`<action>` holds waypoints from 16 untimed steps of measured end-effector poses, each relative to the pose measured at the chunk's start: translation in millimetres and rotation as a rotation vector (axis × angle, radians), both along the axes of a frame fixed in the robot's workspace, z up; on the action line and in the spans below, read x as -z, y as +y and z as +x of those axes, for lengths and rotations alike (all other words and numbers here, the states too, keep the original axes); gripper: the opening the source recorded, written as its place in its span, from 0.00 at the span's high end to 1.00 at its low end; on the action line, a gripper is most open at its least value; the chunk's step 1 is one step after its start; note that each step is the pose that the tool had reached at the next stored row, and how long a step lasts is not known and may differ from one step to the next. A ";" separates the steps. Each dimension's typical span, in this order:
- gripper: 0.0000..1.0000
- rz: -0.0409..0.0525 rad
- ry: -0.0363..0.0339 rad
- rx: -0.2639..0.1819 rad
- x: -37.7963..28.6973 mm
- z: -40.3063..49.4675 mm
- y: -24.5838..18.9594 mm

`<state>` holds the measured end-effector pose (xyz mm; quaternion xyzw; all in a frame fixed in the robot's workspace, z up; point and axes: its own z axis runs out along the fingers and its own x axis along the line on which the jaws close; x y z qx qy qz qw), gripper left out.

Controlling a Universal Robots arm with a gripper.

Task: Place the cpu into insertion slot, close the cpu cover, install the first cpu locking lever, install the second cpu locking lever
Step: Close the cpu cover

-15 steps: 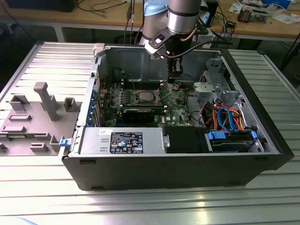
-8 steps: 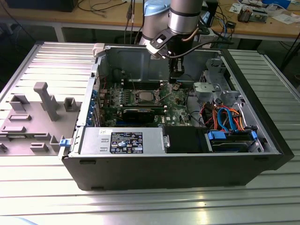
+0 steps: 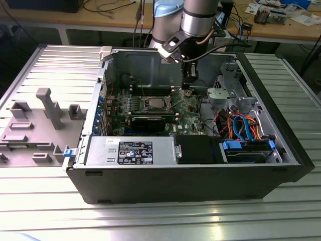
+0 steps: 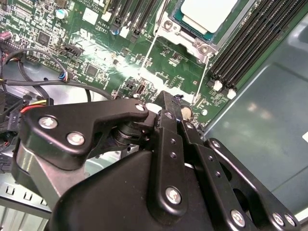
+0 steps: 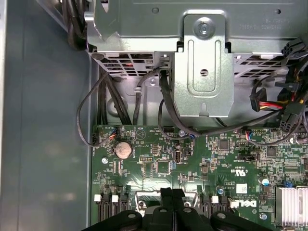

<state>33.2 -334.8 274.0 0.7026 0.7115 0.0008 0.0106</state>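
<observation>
In the exterior view, an open computer case (image 3: 175, 181) lies on the ribbed metal counter (image 3: 150, 221). Inside it sits the green motherboard (image 3: 186, 109). On the board is the insertion slot (image 3: 145, 103), and the cpu (image 3: 154, 104) lies flat in it, silver-grey side up. Nearer to the camera than the slot are a long black card (image 3: 150, 122) and then the silver power supply (image 3: 131, 150), which stands against the front wall of the case. On the exterior view's right of the slot, a grey drive cage (image 3: 223, 95) and a bundle of blue and orange cables (image 3: 241, 125) take up that end of the case. The arm (image 3: 198, 20) reaches into the case from above. The gripper (image 3: 187, 88) hangs over the board near the slot, on the exterior view's right of it. Outside the case, well apart from the slot, a grey fixture tray (image 3: 40, 120) rests on the counter.

The second wrist view shows the slot from close. The cpu (image 4: 209, 12) sits within the silvery rim of the insertion slot (image 4: 190, 36), and black memory slots (image 4: 245, 43) run just beside it. Two thin wire rods (image 4: 150, 53) go from the slot over the board toward the gripper (image 4: 172, 100). Its fingers (image 4: 166, 144) stand together, and nothing is seen between them. The tip is near the slot but apart from it.

The first wrist view shows the gripper (image 5: 172, 195) with its fingers together above the motherboard (image 5: 192, 163). It also shows parts that the other views do not make clear. These are a round coin battery (image 5: 123, 149), a finned heat sink (image 5: 291, 207) and a metal bracket (image 5: 204, 72) with black cables (image 5: 120, 103) hanging by it.
</observation>
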 end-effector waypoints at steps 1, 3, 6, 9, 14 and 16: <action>0.89 0.0000 0.0000 0.000 0.0 0.4 0.0; 0.89 0.0000 0.0000 0.000 0.0 1.1 0.0; 0.89 0.0000 0.0000 0.000 0.0 2.1 0.0; 0.89 0.0000 0.0000 0.000 0.0 7.3 0.0; 0.89 0.0000 0.0000 0.000 0.0 11.4 0.0; 0.89 0.0000 0.0000 0.000 0.0 12.0 0.0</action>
